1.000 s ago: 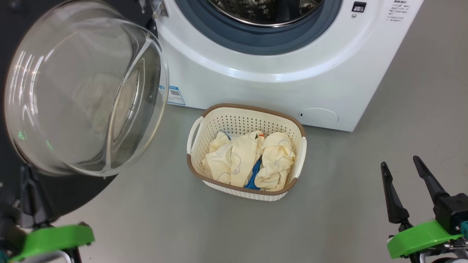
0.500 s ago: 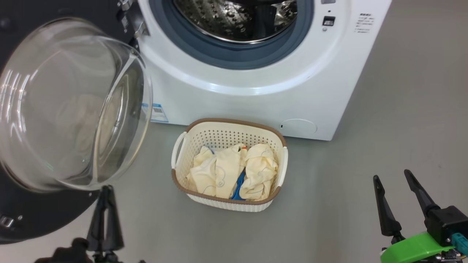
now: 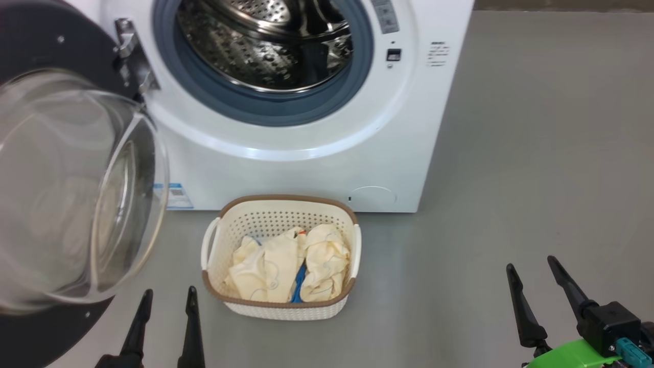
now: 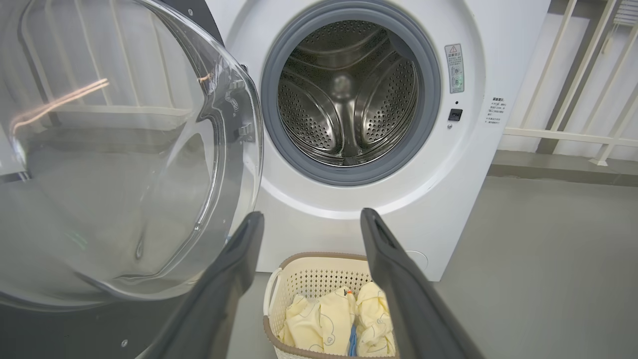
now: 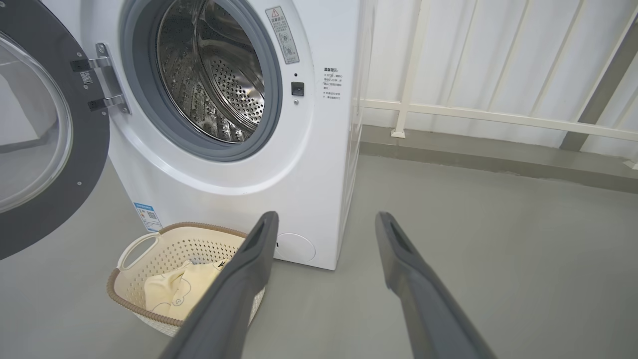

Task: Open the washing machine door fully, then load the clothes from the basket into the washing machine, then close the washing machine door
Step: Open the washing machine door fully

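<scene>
– Left gripper (image 3: 170,292) status?
– I read its two fingers apart with nothing between them, hanging low just beside the washing machine door (image 3: 71,189). Right gripper (image 3: 531,263): fingers also apart and empty, over the floor (image 3: 460,306) well to the right of the basket (image 3: 280,309).
– Location of the load?
– All the clothes (image 3: 286,263) lie in the basket, which stands just in front of the washing machine (image 3: 306,163), below the open drum (image 3: 265,46).
– Hazards?
– Three, in my judgement.
1. The door's glass bowl bulges out near the left arm, so a swing toward the basket could knock it.
2. A shallow pinch may lift one garment and drag another over the rim.
3. The light basket may slide or tip if a finger catches its wall.
</scene>
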Available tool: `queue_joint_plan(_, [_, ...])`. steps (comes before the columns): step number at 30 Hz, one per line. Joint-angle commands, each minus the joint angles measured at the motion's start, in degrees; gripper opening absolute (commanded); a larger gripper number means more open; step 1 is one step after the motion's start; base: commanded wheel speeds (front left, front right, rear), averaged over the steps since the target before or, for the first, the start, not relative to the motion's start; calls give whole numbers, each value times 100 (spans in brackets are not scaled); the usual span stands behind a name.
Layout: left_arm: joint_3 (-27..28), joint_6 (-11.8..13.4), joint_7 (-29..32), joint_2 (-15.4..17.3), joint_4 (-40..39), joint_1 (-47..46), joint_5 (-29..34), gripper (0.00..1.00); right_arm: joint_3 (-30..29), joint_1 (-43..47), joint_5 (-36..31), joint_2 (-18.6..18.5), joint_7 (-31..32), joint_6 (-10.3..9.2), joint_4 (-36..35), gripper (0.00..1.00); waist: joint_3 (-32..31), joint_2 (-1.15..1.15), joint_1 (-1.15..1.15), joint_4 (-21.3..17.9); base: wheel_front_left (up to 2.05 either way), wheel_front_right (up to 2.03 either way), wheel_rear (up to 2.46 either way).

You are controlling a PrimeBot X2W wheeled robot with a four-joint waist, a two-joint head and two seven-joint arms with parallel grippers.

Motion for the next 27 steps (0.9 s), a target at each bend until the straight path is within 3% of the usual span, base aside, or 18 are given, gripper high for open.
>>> queue_joint_plan(1, [161, -48, 26, 68, -99, -82, -31, 100, 179, -26, 47, -30, -53, 9, -123, 100, -132, 0, 0, -229, 0, 0, 0])
queue_joint_plan(11, [132, -45, 79, 92, 197, -91, -115, 100, 243, 62, 109, -30, -80, 9, -72, 100, -154, 0, 0, -511, 0, 0, 0])
queue_joint_plan(27, [89, 28, 66, 127, 420, -221, -145, 100, 239, 1, 89, -29, -94, 9, -59, 100, -127, 0, 0, -478, 0, 0, 0])
